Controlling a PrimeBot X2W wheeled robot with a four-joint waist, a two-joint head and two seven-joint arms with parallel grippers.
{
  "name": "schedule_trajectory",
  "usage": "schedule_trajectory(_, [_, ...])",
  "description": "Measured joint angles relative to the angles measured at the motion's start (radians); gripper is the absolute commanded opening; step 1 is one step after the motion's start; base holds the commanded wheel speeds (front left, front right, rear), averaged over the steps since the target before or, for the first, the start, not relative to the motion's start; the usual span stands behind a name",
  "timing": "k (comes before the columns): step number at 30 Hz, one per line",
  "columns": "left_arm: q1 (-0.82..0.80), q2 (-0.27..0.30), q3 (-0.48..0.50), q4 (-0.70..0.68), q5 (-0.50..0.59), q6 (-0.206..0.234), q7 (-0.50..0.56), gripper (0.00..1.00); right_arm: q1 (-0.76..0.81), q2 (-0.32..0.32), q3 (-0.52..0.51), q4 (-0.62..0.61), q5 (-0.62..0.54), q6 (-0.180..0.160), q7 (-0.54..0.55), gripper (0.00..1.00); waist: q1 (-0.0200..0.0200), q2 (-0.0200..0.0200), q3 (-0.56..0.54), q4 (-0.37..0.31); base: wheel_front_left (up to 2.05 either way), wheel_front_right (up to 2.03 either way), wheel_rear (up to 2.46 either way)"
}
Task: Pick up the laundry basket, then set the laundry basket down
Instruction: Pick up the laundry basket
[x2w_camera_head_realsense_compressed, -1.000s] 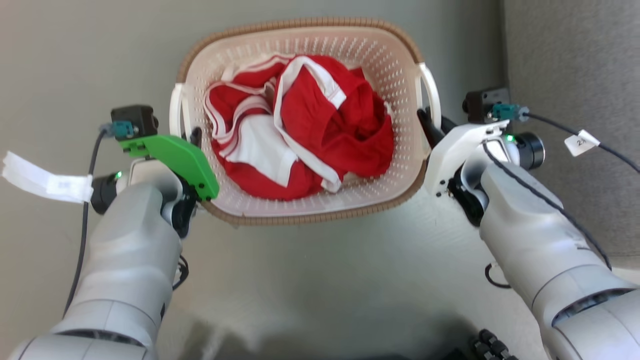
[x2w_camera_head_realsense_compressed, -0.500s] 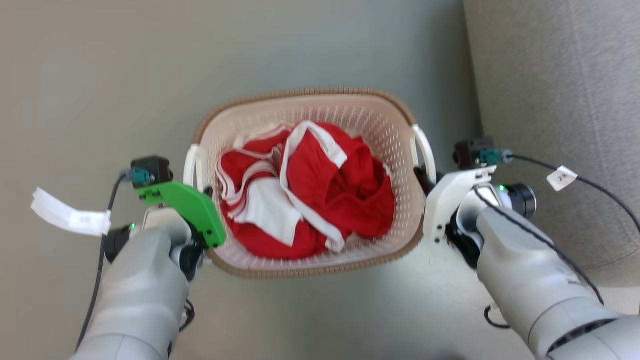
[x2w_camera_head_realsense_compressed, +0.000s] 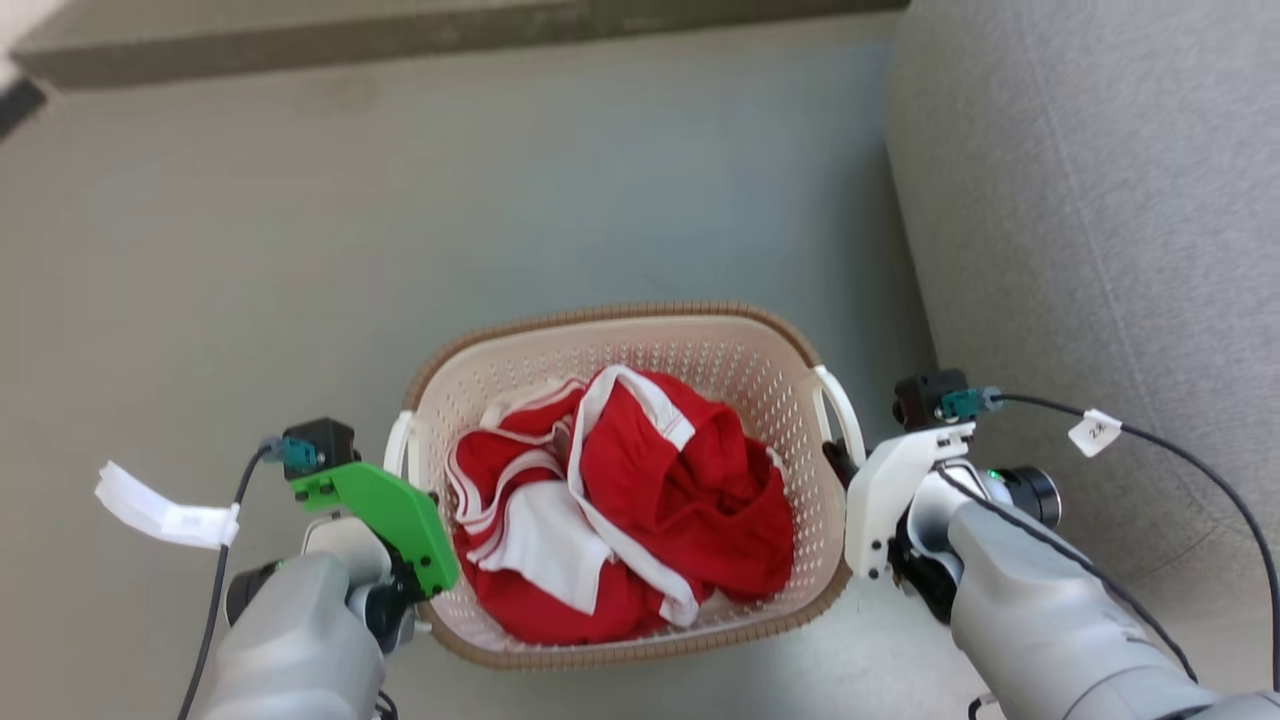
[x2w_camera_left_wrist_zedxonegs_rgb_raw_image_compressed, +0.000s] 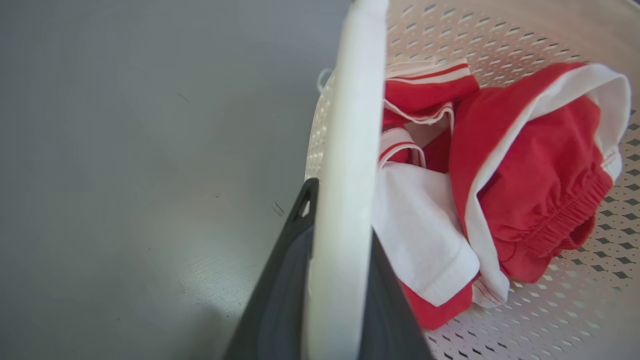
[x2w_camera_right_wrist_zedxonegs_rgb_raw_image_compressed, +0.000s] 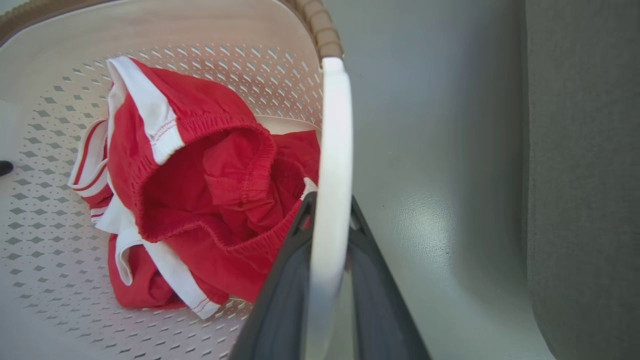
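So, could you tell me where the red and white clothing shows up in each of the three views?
Head view: the red and white clothing lies low and centre, inside the laundry basket.
Left wrist view: the clothing sits right of centre, beside the left handle.
Right wrist view: the clothing sits left of centre, beside the right handle.
Shared landmark: the basket's perforated wall.

- Red garments with white trim (x2w_camera_head_realsense_compressed: 690, 490), crumpled in a heap, one elastic waistband showing.
- Smooth grey floor (x2w_camera_head_realsense_compressed: 250, 250), slightly glossy.
- Grey fabric-covered furniture (x2w_camera_head_realsense_compressed: 1100, 200) on the right.
- Darker ledge (x2w_camera_head_realsense_compressed: 400, 40) along the far edge.
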Motion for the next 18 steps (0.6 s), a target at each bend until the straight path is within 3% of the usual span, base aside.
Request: schedule_trajectory(18, [0.141, 0.0, 0.005, 0.004, -0.034, -0.004, 0.084, 0.0, 0.145, 0.001, 0.065, -0.022, 0.071, 0.0, 0.064, 0.0, 0.0, 0.0, -0.232, -0.005, 0.0, 0.0, 0.0])
